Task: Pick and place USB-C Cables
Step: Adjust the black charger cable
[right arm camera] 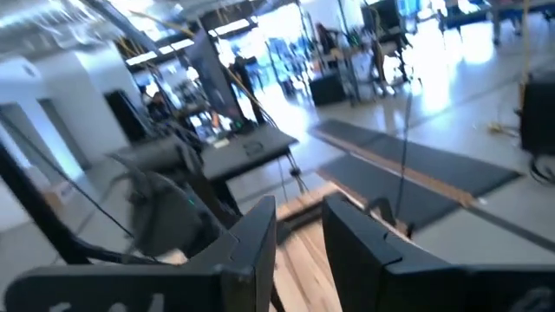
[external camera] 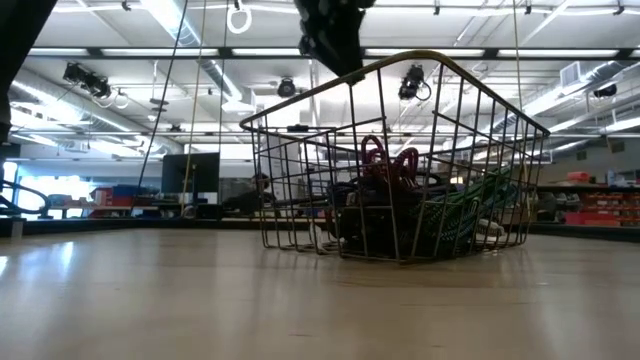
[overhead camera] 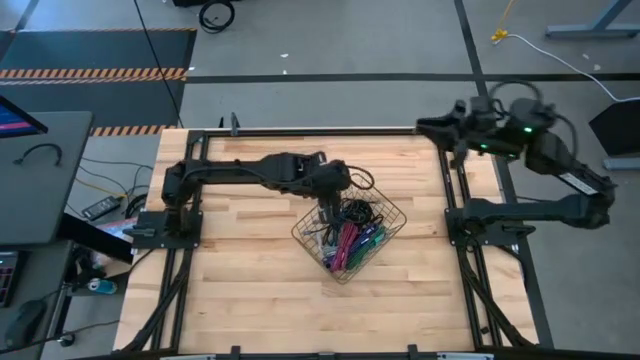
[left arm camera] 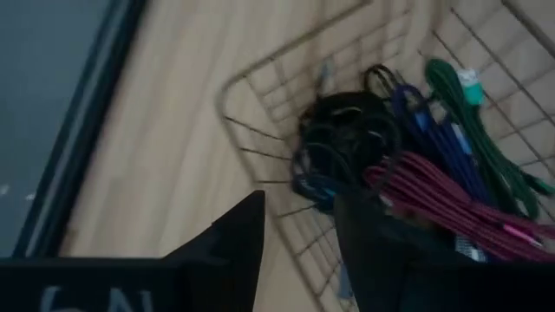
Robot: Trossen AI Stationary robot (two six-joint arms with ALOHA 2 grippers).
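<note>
A wire basket (overhead camera: 390, 232) stands in the middle of the wooden table, holding several bundled USB-C cables. They include a black coil (left arm camera: 347, 139), magenta ones (left arm camera: 434, 195), green ones (left arm camera: 486, 147) and blue-purple ones (left arm camera: 425, 121). In the low view the magenta loops (external camera: 385, 160) stick up above the pile. My left gripper (left arm camera: 299, 238) hovers open above the basket's far left side, slanting down, with nothing between its fingers. My right gripper (overhead camera: 422, 124) is drawn back high over the table's far right corner. It points level and stands open and empty (right arm camera: 299, 234).
Bare wood lies all around the basket, on the near side (overhead camera: 250, 300) and the far side. Black frame rails (overhead camera: 300, 130) border the table. A grey desk with a screen (overhead camera: 30, 170) stands off the left edge.
</note>
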